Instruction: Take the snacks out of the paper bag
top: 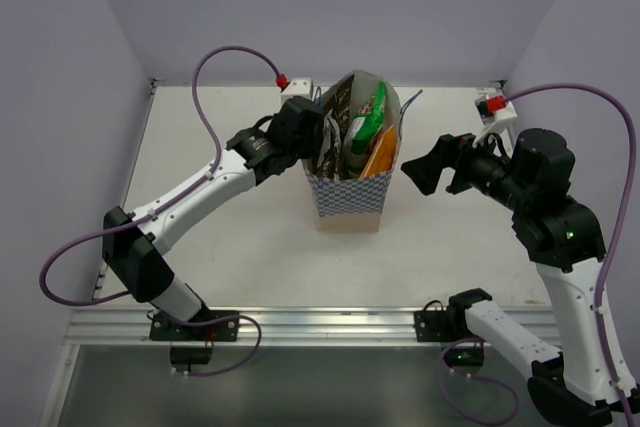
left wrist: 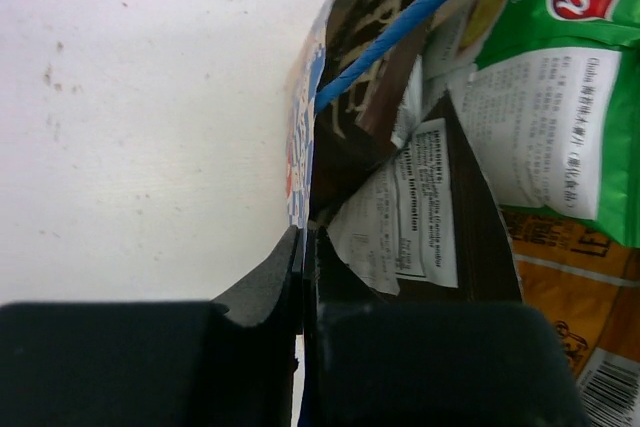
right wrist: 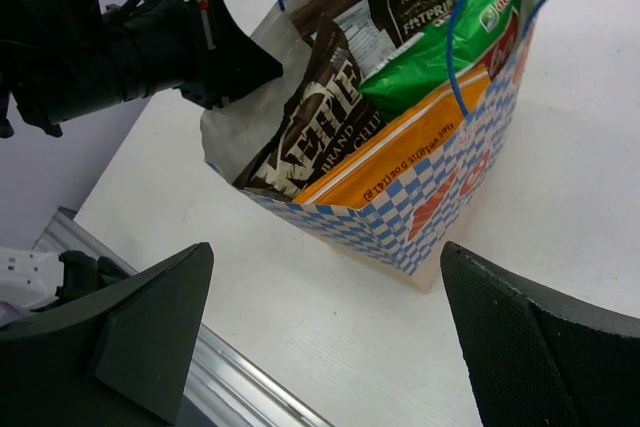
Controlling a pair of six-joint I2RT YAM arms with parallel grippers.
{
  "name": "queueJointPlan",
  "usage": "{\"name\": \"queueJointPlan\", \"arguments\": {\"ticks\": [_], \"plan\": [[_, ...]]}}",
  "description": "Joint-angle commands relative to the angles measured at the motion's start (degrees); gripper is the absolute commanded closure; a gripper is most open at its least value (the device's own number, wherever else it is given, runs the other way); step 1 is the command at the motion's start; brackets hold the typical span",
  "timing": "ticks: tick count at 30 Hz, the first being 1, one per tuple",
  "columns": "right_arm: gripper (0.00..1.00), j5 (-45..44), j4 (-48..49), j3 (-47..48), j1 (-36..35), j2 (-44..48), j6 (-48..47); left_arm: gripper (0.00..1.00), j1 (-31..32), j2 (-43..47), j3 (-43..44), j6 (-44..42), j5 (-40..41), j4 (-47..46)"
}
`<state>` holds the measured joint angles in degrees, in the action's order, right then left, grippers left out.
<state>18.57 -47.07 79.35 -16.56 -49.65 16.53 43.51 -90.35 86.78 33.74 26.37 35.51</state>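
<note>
The paper bag (top: 350,197) stands upright mid-table, with a blue-checked band and blue cord handles (left wrist: 400,27). Inside it stand a green-and-white packet (top: 365,127), an orange packet (top: 381,155) and dark brown packets (top: 335,132). My left gripper (top: 322,137) is shut on the bag's left rim (left wrist: 300,137), one finger outside and one inside against a dark brown packet (left wrist: 420,217). My right gripper (top: 420,162) is open and empty, right of the bag. In the right wrist view it (right wrist: 325,252) faces the bag (right wrist: 440,197), with the orange (right wrist: 390,157), green (right wrist: 440,67) and brown (right wrist: 310,117) packets showing.
An aluminium rail (top: 320,325) runs along the table's near edge. Walls close in the left, back and right sides. Cable connectors sit at the back (top: 282,80) and back right (top: 490,104). Purple cables loop over both arms.
</note>
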Motion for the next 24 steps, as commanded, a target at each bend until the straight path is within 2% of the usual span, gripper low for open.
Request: {"name": "queueJointPlan", "arguments": {"ticks": [1,6,10,19,24], "plan": [[0.01,4.28,2.86,2.74,-0.32,-0.97,1.47,1.00,-1.40,1.40,5.14,-6.74,5.53,-2.72],[0.01,6.48,5.32,3.97,-1.46,-3.17,4.29,1.00,-1.85,2.72,5.59,-17.01,9.31,-4.92],[0.01,3.59,7.69,5.37,-7.32,-5.89,7.80,1.00,-1.85,4.38,4.63,-21.86,11.68,-5.45],[0.01,-12.67,5.94,17.67,-25.87,-21.60,14.83,1.00,-1.85,10.79,1.64,-28.19,17.92,-5.01],[0.01,-20.14,5.76,21.72,-29.50,-27.78,18.96,1.00,-1.85,13.61,0.15,-27.77,17.49,-4.92]]}}
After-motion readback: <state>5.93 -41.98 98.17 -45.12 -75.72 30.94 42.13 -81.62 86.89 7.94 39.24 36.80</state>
